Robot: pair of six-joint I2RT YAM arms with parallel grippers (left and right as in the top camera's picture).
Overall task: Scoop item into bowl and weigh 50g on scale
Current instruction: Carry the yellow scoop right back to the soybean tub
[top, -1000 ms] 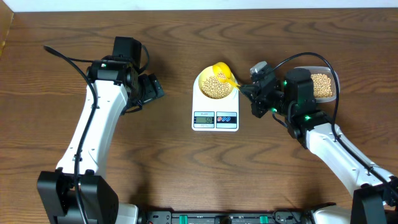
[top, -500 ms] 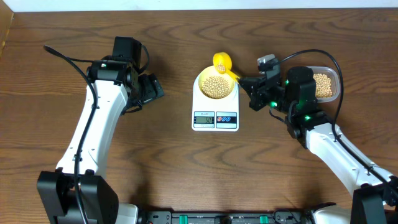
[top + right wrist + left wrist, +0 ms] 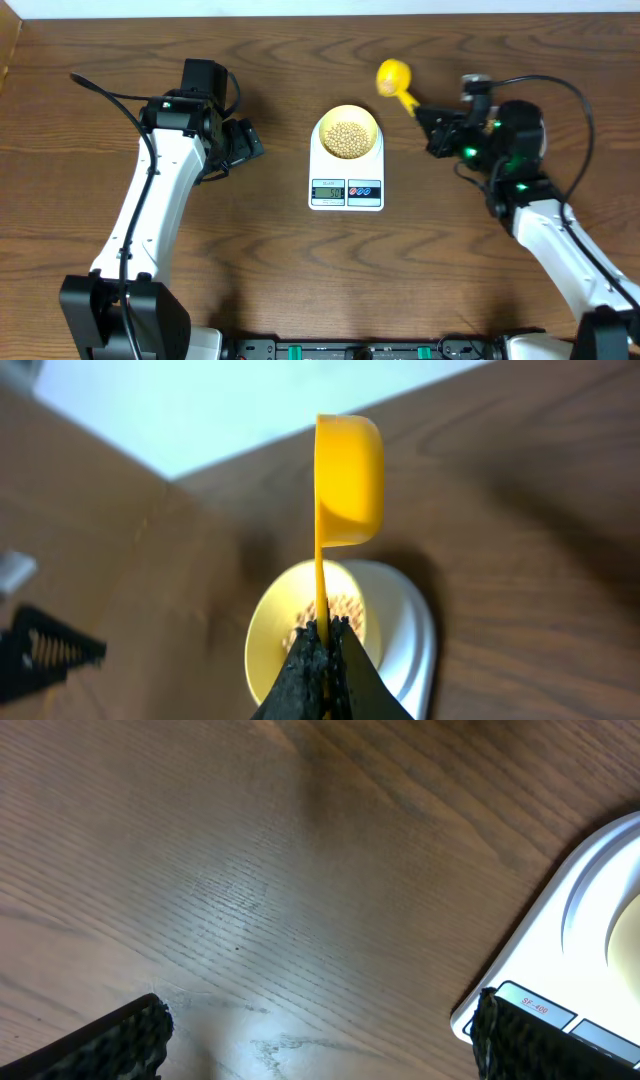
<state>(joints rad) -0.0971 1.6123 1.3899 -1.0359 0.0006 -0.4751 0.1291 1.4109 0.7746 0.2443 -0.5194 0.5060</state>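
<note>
Right gripper (image 3: 322, 640) pinches the scoop (image 3: 392, 77) by its handle over the dark wood-grain table (image 3: 300, 280), beyond the scale (image 3: 346, 190). Beans (image 3: 348, 137) fill the bowl (image 3: 325, 122) on it. Left gripper (image 3: 315, 1040) gapes wide. White wall (image 3: 300, 7) behind.

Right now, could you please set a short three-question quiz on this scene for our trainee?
1. True or false: the pale yellow bowl of beans stands on the white scale.
2. Where is the yellow scoop? A) lying in the bowl B) gripped by its handle in the right claw C) lying flat on the scale
3. In one word: is the left claw open or shut?

Key: 1 true; 2 B; 3 open.
</note>
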